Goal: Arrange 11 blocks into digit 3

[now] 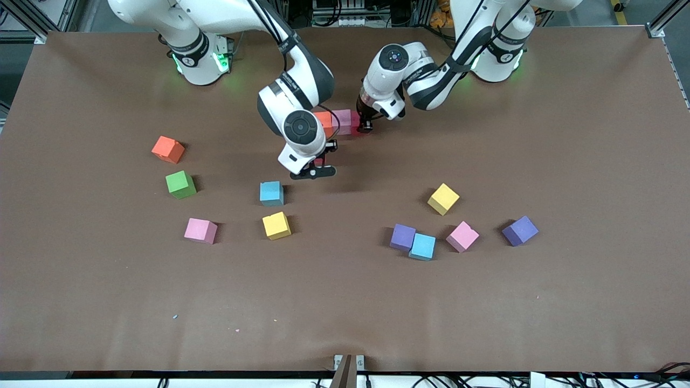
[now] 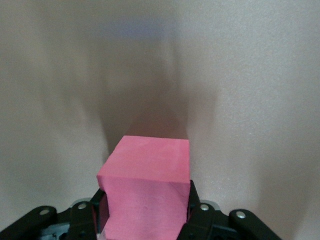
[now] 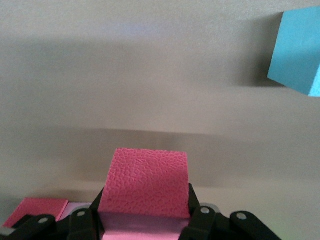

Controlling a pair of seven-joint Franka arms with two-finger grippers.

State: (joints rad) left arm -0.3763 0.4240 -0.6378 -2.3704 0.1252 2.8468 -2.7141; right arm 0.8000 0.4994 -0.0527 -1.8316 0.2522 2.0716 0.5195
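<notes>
A short row lies near the robots' bases: an orange-red block [image 1: 324,123], a pink block [image 1: 342,121] and a red block [image 1: 356,119]. My left gripper [image 1: 362,125] is low at the row's end toward the left arm, shut on that red block [image 2: 150,170]; its fingers [image 2: 199,212] press both sides. My right gripper [image 1: 317,164] hangs over the table beside the row's orange-red end, shut on a second red block [image 3: 147,182], barely visible in the front view. Loose blocks include a light blue block [image 1: 271,193] and a yellow block [image 1: 276,225].
Toward the right arm's end lie an orange block [image 1: 168,149], a green cube [image 1: 180,184] and a pink block [image 1: 200,230]. Toward the left arm's end lie a yellow block [image 1: 443,199], a purple block [image 1: 403,237] touching a light blue one [image 1: 422,247], a pink block [image 1: 462,236] and another purple [image 1: 520,230].
</notes>
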